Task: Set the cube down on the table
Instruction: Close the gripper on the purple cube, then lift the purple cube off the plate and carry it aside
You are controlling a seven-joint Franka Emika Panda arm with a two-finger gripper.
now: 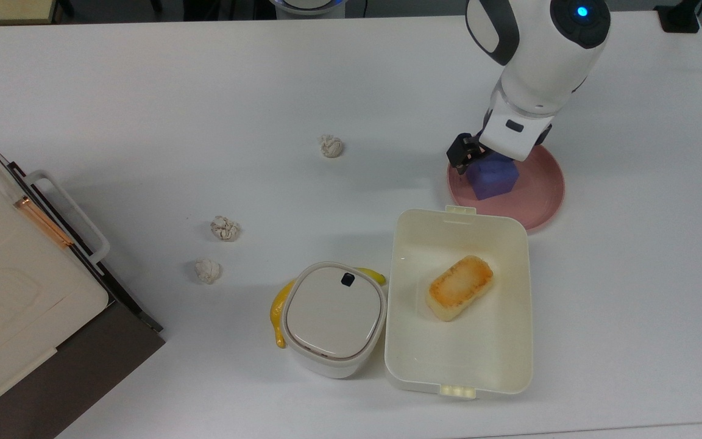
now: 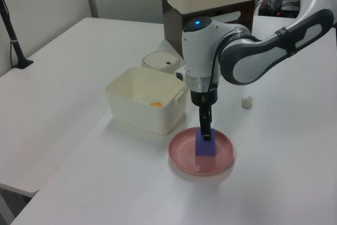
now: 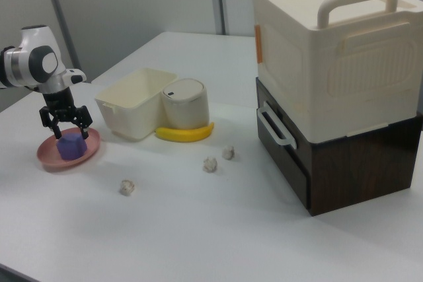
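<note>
The purple-blue cube point(image 1: 495, 178) rests on the round pink plate point(image 1: 540, 192) at the top view's right, on the white table point(image 1: 205, 91). My gripper point(image 1: 482, 160) points straight down over the cube. In the right view the gripper point(image 3: 65, 129) is open, one finger on each side of the top of the cube point(image 3: 71, 148). In the left view a black finger point(image 2: 206, 126) reaches down to the upper edge of the cube point(image 2: 205, 147), which sits near the middle of the plate point(image 2: 184, 159).
A cream open box point(image 1: 457, 214) holding a golden-brown bread piece point(image 1: 459, 286) sits just below the plate in the top view. Beside it are a round lidded container point(image 1: 334, 317) and a banana point(image 1: 276, 314). Paper balls point(image 1: 331, 146) point(image 1: 225, 228) point(image 1: 208, 270) lie mid-table. A large cream-and-brown case point(image 1: 16, 292) stands at the top view's left.
</note>
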